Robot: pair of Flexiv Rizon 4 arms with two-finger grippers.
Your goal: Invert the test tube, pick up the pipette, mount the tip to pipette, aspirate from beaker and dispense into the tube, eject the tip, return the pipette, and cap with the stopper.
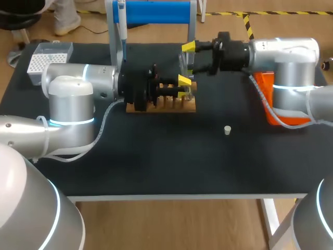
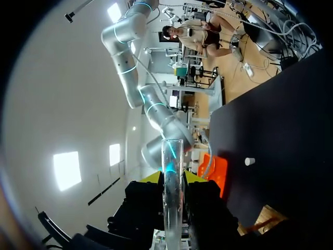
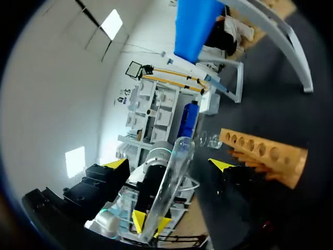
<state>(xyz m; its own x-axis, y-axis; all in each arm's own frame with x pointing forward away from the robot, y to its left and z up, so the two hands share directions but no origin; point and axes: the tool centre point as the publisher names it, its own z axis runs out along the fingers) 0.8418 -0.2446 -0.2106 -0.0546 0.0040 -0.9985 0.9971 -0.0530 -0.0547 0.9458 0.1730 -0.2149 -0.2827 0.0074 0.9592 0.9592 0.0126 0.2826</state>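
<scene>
At a black worktop [image 1: 156, 161], two silver arms meet above its middle, toward the far edge, for what looks like the hand-over that turns the test tube over. Behind them, at the far edge, stands a blue-topped stand [image 1: 151, 13]. A wooden rack [image 1: 166, 105] sits just in front of it, and a white tip box [image 1: 47, 58] occupies the far left corner.

The left pincer [image 1: 183, 87] pinches the clear test tube [image 2: 173, 177] between its yellow tips and holds it in the air over the right end of the rack. The right pincer [image 3: 168, 164] is spread wide, with one tip on either side of the glass and neither touching it. A small white stopper [image 1: 227, 130] waits alone on the worktop, right of centre and well apart from the rack.

The step will probably go best if the right pincer backs away, still open, without knocking the glass. The left should keep its hold while the right withdraws. Smooth glass may slip, so the turn wants to be slow and made clear of the rack.
</scene>
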